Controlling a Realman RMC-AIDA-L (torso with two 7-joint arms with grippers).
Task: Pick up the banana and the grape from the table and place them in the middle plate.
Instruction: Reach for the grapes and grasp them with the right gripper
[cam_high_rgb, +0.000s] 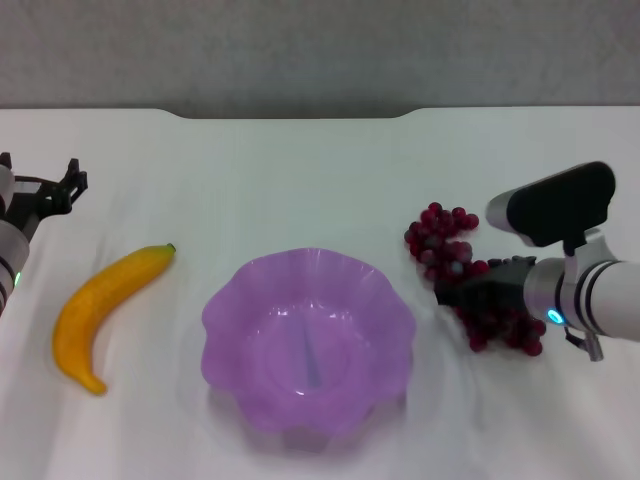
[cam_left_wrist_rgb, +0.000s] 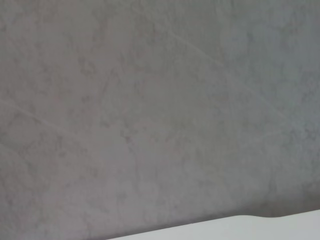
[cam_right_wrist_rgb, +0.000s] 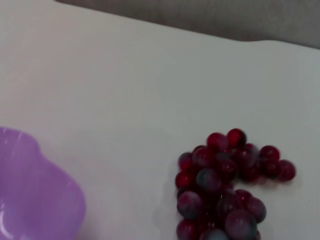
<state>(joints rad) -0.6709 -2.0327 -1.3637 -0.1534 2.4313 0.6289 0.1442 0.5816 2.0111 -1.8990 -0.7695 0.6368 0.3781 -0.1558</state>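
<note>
The grape bunch (cam_high_rgb: 450, 250), dark red-purple, lies on the white table (cam_high_rgb: 300, 170) to the right of the middle plate (cam_high_rgb: 230, 310), a translucent purple plate with a wavy rim. My right gripper (cam_high_rgb: 462, 291) is low over the middle of the bunch, covering part of it. The right wrist view shows the grapes (cam_right_wrist_rgb: 225, 185) on the table and the plate's edge (cam_right_wrist_rgb: 35, 200). The orange-yellow banana (cam_high_rgb: 105, 305) lies on the table left of the plate. My left gripper (cam_high_rgb: 62, 187) is at the far left edge, above and apart from the banana.
The table's far edge (cam_high_rgb: 300, 115) meets a grey wall. The left wrist view shows only the grey wall and a strip of table (cam_left_wrist_rgb: 250, 227).
</note>
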